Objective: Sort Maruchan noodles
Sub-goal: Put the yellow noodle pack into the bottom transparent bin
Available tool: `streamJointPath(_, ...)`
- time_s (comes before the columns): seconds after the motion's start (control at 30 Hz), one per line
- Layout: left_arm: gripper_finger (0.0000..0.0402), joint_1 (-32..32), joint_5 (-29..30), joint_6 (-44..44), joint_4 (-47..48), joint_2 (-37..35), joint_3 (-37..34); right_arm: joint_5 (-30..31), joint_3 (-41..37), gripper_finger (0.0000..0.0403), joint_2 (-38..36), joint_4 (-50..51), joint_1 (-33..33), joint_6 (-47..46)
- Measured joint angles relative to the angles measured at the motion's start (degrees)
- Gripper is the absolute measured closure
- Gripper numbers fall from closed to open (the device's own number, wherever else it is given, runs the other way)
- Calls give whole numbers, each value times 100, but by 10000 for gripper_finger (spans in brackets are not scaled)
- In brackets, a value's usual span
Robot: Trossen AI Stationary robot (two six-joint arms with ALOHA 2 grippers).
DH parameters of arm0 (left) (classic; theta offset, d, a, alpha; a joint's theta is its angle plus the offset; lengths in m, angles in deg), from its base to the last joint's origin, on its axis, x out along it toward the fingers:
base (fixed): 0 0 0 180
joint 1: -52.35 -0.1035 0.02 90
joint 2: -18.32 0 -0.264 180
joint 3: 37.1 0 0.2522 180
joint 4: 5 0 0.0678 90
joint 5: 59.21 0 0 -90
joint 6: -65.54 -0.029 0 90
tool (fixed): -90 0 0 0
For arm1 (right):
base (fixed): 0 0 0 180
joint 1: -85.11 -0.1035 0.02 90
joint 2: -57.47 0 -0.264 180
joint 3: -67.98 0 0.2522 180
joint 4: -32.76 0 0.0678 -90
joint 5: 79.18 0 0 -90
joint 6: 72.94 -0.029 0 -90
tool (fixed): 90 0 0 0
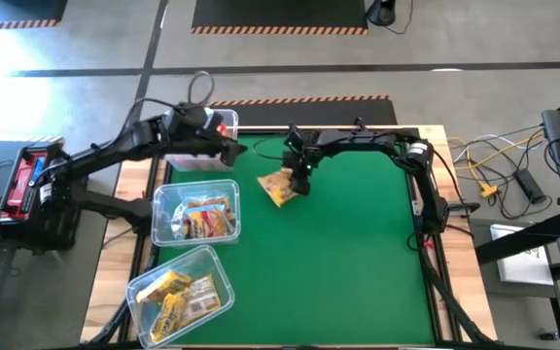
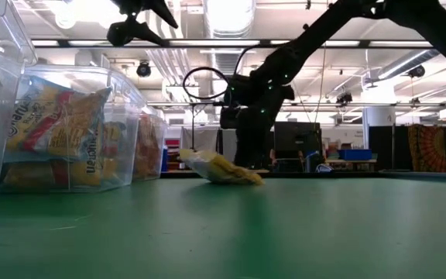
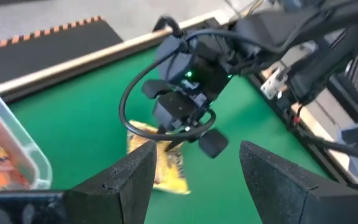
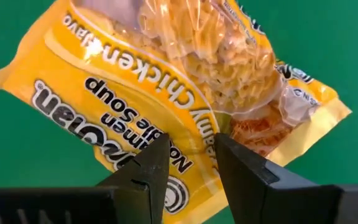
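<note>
Yellow packet point(image 4: 185, 81) of chicken noodles lies on the green mat point(image 1: 358, 262), one end tilted up off the surface in the low view. The right gripper point(image 4: 188, 155) is down on it, fingers part open with the tips well in over the packet's body.

Risk 1: the fingers are over the packet's glossy body, still part open. On lifting, the wrapper may slide out or the packet may swing and drop back on the mat.

Risk 2: the wrapper could crumple or tear where the fingers close if the block's weight hangs from one spot.

Beside the packet, toward the left arm, stand three clear bins. The middle bin point(image 1: 194, 212) holds orange packets, the nearest bin point(image 1: 181, 294) yellow ones. The matching bin is the farthest from the packet, so a weak grip has a long carry.

The left gripper point(image 3: 194, 165) hovers over the far bin point(image 1: 202, 156), fingers spread, holding nothing. Risk 3: both arms are close; a carry toward the bins could clip it.
</note>
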Motion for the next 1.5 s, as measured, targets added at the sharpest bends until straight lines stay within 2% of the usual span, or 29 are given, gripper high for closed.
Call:
streamJointPath(0.27, 187, 895, 253, 619, 2, 516, -3, -127, -77, 280, -146, 1606, -357, 405)
streamJointPath(0.53, 187, 2086, 363, 1811, 6, 1005, -3, -134, -490, 280, -166, 1784, -696, 411)
streamJointPath(0.73, 187, 2898, 930, 2468, 0, 1433, -3, -727, -752, 280, -406, 1606, -716, 248)
streamJointPath(0.87, 187, 2979, 1337, 2490, -14, 1820, -3, -948, -907, 280, -605, 991, -752, -331)
streamJointPath(1.1, 187, 3046, 1300, 2537, -567, 2557, -3, -893, -1263, 280, -777, 128, -759, -1102)
streamJointPath(1.2, 187, 3174, 1361, 2884, -759, 2837, -7, -916, -1412, 280, -804, 10, -757, -1270)
streamJointPath(1.5, 190, 3711, 2435, 4737, -1058, 3444, 26, -967, -1753, 280, -814, -54, -755, -1315)
